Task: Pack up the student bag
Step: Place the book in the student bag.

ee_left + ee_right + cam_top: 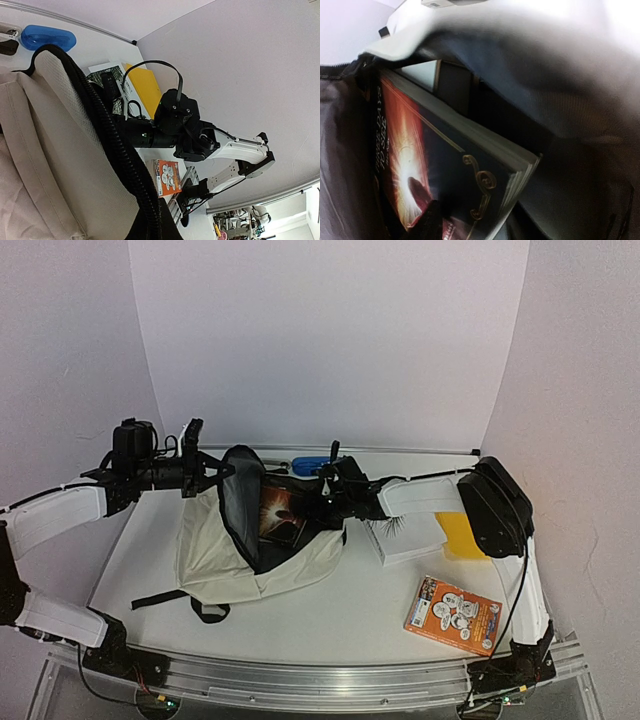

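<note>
Here, cream student bag (pixel 215 550) gapes, left claw (pixel 203 472) pinching its rim; right claw (pixel 325 495) unclear.

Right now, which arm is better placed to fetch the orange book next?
Right, probably. The orange book lies on the table's right side, near the right arm's base. The left end effector is at the student bag's rim across the table and seems to hold it open.
</note>
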